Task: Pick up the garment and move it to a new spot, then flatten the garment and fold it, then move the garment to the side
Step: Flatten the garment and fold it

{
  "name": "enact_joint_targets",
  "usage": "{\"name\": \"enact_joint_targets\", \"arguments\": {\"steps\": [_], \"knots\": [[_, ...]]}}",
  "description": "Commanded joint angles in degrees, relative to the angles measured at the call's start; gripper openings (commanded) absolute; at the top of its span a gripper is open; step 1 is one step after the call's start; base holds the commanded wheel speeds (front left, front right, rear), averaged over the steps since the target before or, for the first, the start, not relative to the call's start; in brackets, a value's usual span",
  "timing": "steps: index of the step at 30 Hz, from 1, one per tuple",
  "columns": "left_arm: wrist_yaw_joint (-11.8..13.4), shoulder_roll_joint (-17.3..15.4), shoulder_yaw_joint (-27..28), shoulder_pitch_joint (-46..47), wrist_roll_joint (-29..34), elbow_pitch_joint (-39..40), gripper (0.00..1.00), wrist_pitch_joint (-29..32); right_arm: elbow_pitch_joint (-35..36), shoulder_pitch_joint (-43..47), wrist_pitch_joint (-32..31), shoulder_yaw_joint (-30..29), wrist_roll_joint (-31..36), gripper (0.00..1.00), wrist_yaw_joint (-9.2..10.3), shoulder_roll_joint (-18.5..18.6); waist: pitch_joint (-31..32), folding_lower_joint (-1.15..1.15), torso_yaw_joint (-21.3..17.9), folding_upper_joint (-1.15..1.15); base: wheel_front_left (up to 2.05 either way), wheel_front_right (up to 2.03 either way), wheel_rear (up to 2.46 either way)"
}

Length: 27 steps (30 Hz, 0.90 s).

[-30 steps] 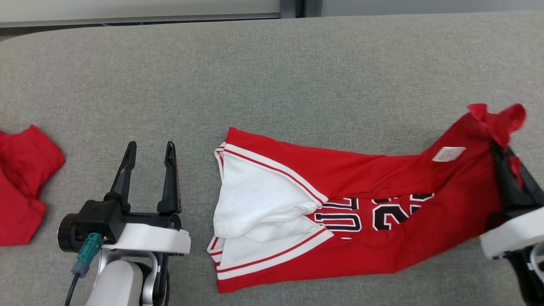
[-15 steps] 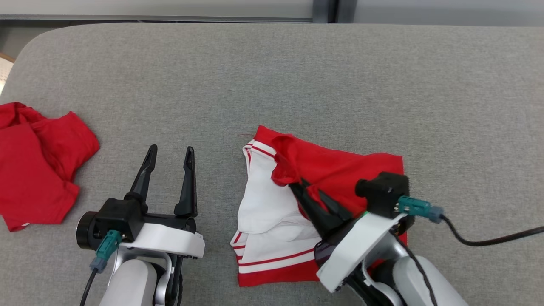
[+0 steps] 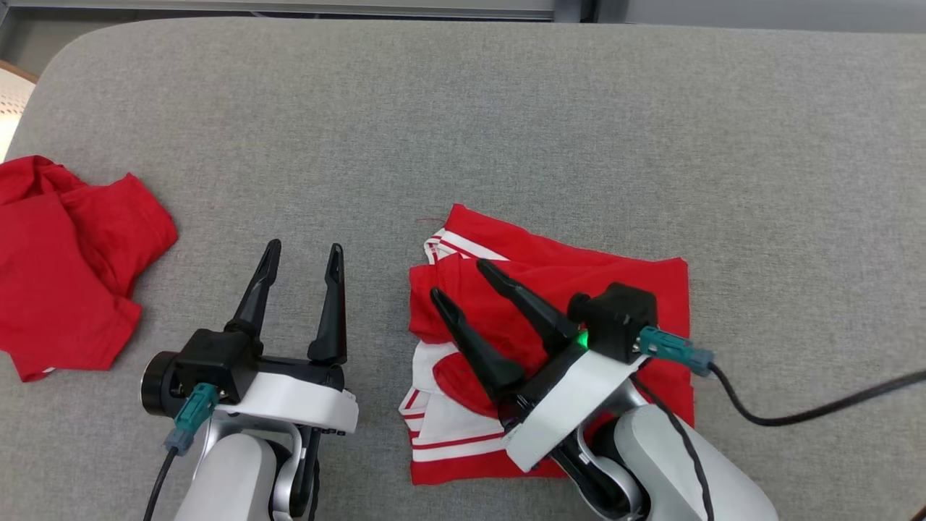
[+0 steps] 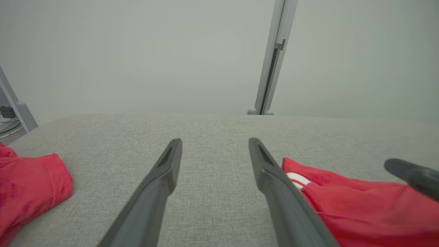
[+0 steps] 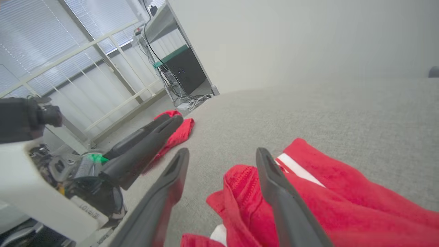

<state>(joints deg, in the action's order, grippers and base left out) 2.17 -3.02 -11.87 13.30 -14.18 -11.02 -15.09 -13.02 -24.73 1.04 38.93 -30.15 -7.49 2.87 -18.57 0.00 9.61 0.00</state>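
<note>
Well left of the garment (image 3: 550, 253), a crumpled red cloth (image 3: 65, 260) lies on the table (image 3: 506, 108). Just left of the garment, the left gripper (image 3: 304, 247) hovers with jaws wide and empty, likely held clear. The garment lies folded in 2, red over white. Above it the right gripper (image 3: 459, 280) spreads open, gripping nothing, apparently letting the fold settle.
</note>
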Motion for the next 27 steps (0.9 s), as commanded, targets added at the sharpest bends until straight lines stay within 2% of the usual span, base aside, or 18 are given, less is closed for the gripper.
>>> {"name": "enact_joint_targets", "arguments": {"steps": [1, 6, 12, 19, 23, 27], "knots": [[0.23, -0.22, 0.48, 0.79, 0.35, 0.05, 1.00, -0.10, 1.64, -0.95, 1.91, -0.43, -0.69, 1.00, 0.00, 0.14, 0.10, 0.00, -0.76, 0.00, 0.00, 0.00, 0.00], [0.24, -0.27, 1.04, 0.67, 0.68, 0.13, 1.00, -0.10, 5.64, -0.85, 4.88, -5.06, 1.03, 1.00, 0.01, 1.13, 0.33, 0.00, -2.03, 0.00, 0.00, 0.00, 0.00], [0.37, -0.76, 2.24, -0.34, 1.08, 0.17, 1.00, -0.09, 11.65, 3.32, 5.59, -18.02, 4.67, 1.00, 0.00, 5.70, 0.92, 0.00, -4.29, 0.00, 0.00, 0.00, 0.00], [0.54, -1.53, 3.53, -1.48, 0.93, 0.39, 1.00, -0.10, 14.74, 13.10, 4.64, -32.49, 8.95, 1.00, 0.00, 11.65, 2.12, 0.00, -6.36, 0.00, 0.00, 0.00, 0.00], [0.79, -2.12, 4.08, -2.65, 0.75, 0.60, 1.00, -0.09, 15.94, 18.56, 4.27, -37.12, 10.26, 1.00, 0.00, 12.45, 3.15, 0.00, -7.03, 0.00, 0.00, 0.00, 0.00], [1.06, -2.47, 4.09, -3.62, 0.71, 0.60, 1.00, -0.06, 17.55, 21.80, 3.33, -38.68, 10.86, 1.00, 0.00, 11.98, 4.21, 0.00, -7.36, 0.00, 0.00, 0.00, 0.00]]}}
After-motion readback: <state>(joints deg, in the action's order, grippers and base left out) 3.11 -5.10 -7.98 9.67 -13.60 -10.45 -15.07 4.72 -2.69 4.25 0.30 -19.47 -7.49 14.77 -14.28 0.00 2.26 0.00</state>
